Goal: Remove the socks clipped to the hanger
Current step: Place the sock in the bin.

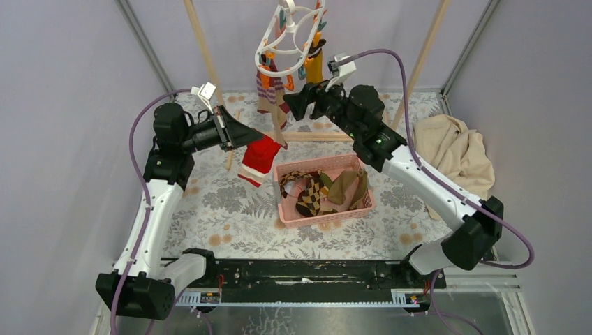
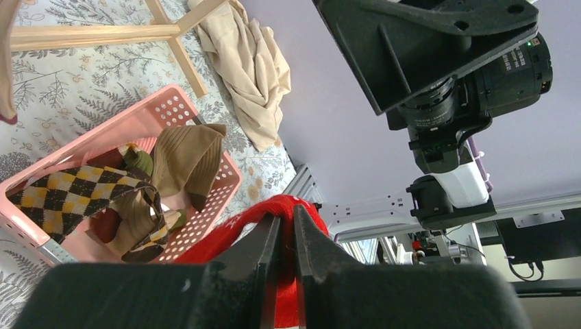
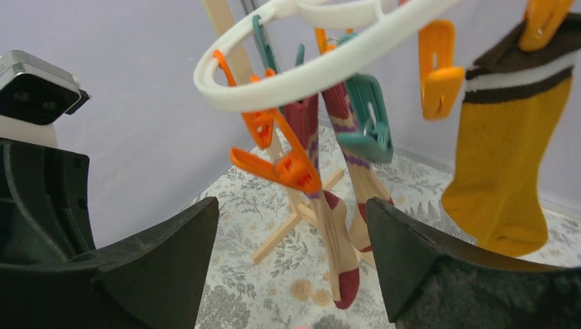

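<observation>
3 clipped socks (image 3: 503,171), 1 red sock (image 1: 260,157), sev. in basket (image 1: 328,215); 1 hanger (image 3: 322,67), 1 cloth (image 1: 454,150).

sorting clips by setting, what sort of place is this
Most likely a robot lab's enclosed test booth staged as a laundry corner, not a home: plain panel walls in metal framing, two robot arms bolted to a rail, plus a hung clip hanger and, on a floral tablecloth, a pink basket of socks.
</observation>
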### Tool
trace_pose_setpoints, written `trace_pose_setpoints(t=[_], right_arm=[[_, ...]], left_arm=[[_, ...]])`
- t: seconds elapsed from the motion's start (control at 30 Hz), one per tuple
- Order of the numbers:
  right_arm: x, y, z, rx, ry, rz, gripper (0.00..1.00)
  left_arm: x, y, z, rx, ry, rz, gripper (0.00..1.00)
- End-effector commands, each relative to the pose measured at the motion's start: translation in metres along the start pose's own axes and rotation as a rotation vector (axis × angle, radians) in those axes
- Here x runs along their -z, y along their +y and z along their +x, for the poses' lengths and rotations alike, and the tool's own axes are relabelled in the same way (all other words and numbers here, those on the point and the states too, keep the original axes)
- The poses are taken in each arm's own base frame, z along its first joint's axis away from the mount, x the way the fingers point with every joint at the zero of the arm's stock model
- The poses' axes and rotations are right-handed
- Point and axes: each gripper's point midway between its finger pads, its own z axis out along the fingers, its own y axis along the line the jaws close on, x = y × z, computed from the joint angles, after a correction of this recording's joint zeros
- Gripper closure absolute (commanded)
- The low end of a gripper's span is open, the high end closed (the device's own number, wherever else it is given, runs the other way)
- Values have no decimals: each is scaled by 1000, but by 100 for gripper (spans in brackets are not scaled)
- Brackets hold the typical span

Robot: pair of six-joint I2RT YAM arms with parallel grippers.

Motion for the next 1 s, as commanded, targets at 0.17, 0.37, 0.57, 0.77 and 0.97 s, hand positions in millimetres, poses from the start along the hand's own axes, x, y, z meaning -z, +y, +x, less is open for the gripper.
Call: trace_pose_setpoints(t=[0.17, 0.37, 0.57, 0.77, 0.97], right_arm=[[46, -12, 2, -55, 45, 112, 0], [80, -26, 14, -51, 110, 197, 0], [113, -37, 15, -47, 134, 274, 0], [135, -39, 25, -59, 175, 291, 0], [150, -42, 44, -72, 220, 306, 0]], left_arm=[[-25, -4, 13, -41, 28, 23, 83], [-52, -6, 31, -51, 73, 15, 83], [-84, -9, 60, -60, 142, 10, 83], [-112, 2, 93, -39, 208, 3, 83], [-137, 24, 124, -28, 265, -28, 83]])
